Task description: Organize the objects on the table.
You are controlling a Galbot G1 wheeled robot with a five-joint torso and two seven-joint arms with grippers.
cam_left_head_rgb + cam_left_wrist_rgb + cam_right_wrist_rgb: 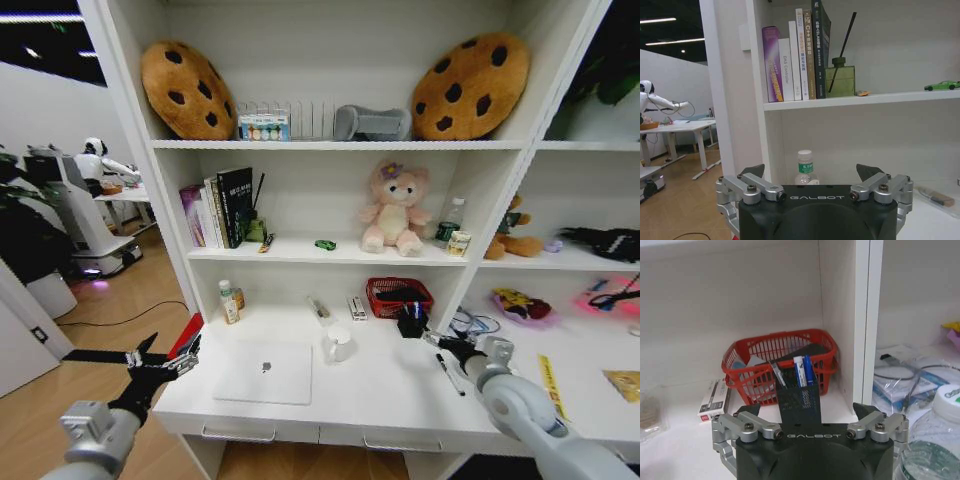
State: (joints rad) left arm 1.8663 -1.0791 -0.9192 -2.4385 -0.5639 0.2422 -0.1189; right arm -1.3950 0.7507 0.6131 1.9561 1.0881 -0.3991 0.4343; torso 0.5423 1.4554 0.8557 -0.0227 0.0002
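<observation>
Overall light: bright, even, indoor, from above.
Ceiling strips point(670, 42): glowing white against a dark ceiling, also at the head view's upper left.
Shadows: soft, under each shelf board point(330, 145); faint beneath the laptop point(266, 373) on the table point(400, 400).
Glare: magenta glow at the head view's far right edge.
Distortion: strong fisheye in the head view, uprights bowed outward.
Focus: right wrist view soft; bottle point(935, 440) at its near corner blurred.
</observation>
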